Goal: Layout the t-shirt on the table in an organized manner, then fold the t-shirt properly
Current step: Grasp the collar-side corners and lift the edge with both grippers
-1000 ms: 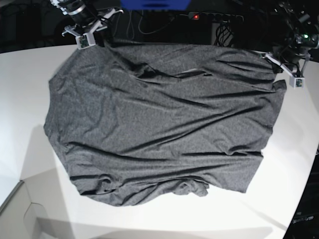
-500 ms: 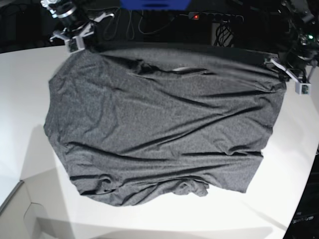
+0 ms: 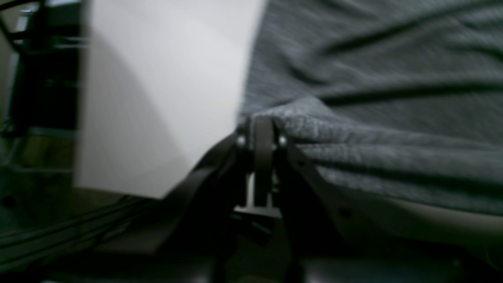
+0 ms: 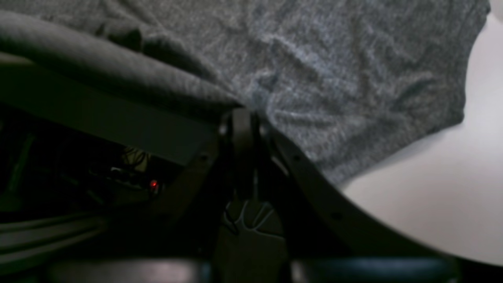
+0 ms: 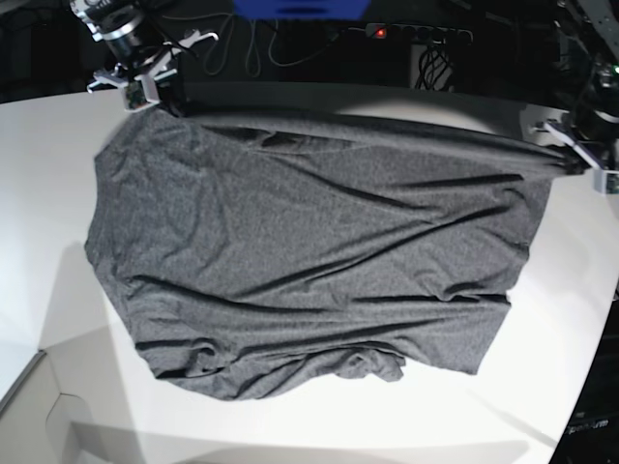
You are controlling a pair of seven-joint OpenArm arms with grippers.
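At the table's far edge, both claws, left and right, pinch the t-shirt; pull too hard and you risk the cloth slipping free.

The t-shirt is seen in dark heather grey, a fine salt-and-pepper fleck running through the knit, with darker charcoal lines where creases fall in shadow. Along its far edge a near-black band is shown. The table is plain white and unpatterned, shaded pale grey near its front left corner. The right gripper and the left gripper are rendered black, with small silver screw heads. Beyond the far edge, a vivid blue panel and a small red light are set against black.
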